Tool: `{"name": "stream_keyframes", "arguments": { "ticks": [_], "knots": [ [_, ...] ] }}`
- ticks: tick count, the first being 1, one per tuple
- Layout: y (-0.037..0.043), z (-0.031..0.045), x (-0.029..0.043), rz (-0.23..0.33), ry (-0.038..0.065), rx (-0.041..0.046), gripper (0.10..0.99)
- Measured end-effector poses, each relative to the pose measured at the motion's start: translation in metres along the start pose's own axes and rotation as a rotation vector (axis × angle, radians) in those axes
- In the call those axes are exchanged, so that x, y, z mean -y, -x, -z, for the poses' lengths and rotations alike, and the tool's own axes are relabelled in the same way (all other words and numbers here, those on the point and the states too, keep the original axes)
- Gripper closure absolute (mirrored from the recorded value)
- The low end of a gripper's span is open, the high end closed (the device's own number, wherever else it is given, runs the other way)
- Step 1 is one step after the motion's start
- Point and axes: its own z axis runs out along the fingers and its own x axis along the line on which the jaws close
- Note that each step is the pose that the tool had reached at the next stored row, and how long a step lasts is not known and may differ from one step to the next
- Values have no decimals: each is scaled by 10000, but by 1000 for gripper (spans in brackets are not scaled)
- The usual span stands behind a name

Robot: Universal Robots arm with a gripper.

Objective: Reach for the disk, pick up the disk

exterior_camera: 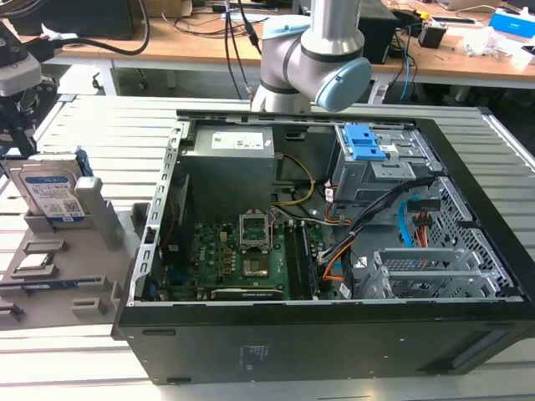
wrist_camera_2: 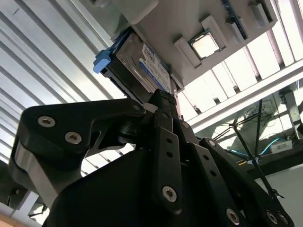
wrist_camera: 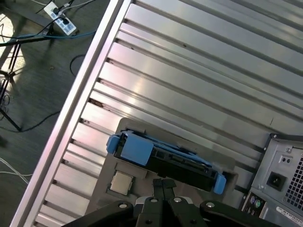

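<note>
1 disk [exterior_camera: 52,194] stands on edge in a slot of the grey holder [exterior_camera: 104,219] at the exterior view's left, with its white-and-blue label facing out. It is well apart from the open computer case [exterior_camera: 334,276], which lies on its side on the slatted metal table [exterior_camera: 109,125]. A blue frame [wrist_camera: 136,147] runs along the disk's edges and shows plainly in the first wrist view. A small square chip [exterior_camera: 33,261] lies flat in a recess of the same holder, just beside the disk.

The arm [exterior_camera: 311,52] rises behind the case. In the first wrist view the gripper [wrist_camera: 163,183] has its 2 fingers pressed together with nothing between them, so it holds nothing. The tips point at the disk and sit close to its upper edge. I cannot tell whether they touch it. The second wrist view shows the same black fingers [wrist_camera_2: 164,106] against the labelled face of the disk.
</note>
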Motion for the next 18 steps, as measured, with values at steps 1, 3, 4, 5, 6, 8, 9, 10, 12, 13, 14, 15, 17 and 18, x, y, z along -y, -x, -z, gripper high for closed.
{"name": "stream_keyframes", "arguments": {
  "ticks": [1, 3, 4, 5, 6, 8, 9, 10, 12, 13, 14, 15, 17, 18],
  "knots": [
    [0, 0, 0, 118, 0, -4, 980],
    [0, 0, 0, 310, -1, -12, 980],
    [0, 0, 0, 402, 0, -15, 980],
    [0, 0, 0, 507, 0, -19, 980],
    [0, 0, 0, 602, 0, -23, 980],
    [0, 0, 0, 818, 0, -31, 980],
    [0, 0, 0, 932, 0, -36, 980],
    [0, 0, 0, 1011, -1, -38, 980],
    [0, 0, 0, 1385, -1, -53, 980],
    [0, 0, 0, 1525, -1, -58, 980],
    [0, 0, 0, 1713, -1, -65, 980],
    [0, 0, 0, 1852, -1, -70, 980],
    [0, 0, 0, 2062, -1, -79, 980],
    [0, 0, 0, 2141, -1, -82, 980]
  ]
}}
